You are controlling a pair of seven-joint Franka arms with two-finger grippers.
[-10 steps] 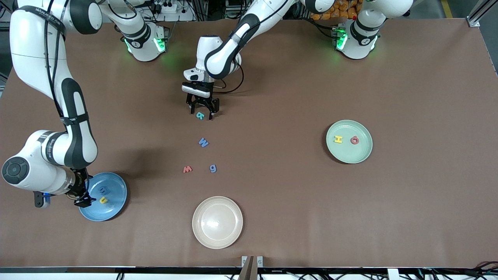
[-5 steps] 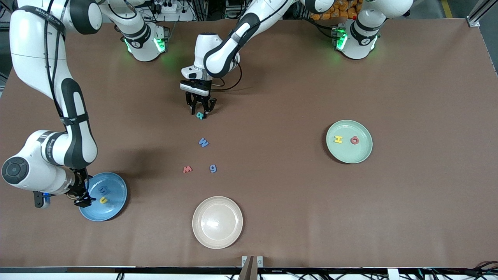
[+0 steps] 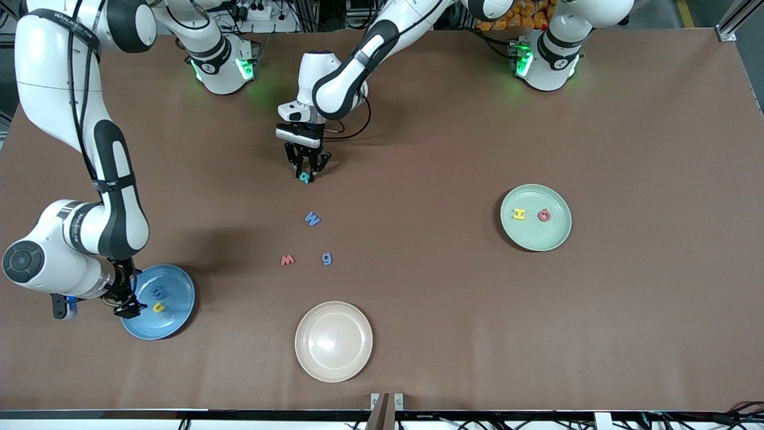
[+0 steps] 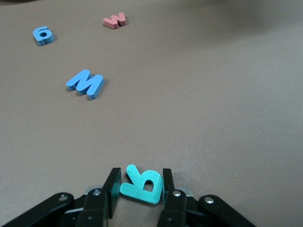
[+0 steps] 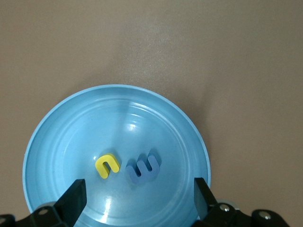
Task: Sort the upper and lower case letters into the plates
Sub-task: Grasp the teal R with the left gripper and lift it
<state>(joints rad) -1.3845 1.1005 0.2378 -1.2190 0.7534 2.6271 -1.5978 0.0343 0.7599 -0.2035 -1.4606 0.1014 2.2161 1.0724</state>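
While the right gripper is waiting with its fingers spread wide over the blue plate, where a yellow u and a blue w are already lying, the left gripper is pinching the teal R at the table's middle, toward the robots' bases. A second ago its fingers were standing apart around that letter; now they are pressing against both its sides, so the pick seems made and a lift looks due. Nearer the camera, a blue W, a red w and a blue g are still lying loose on the table. Toward the left arm's end, the green plate is holding a yellow H and a red Q, likely the R's destination.
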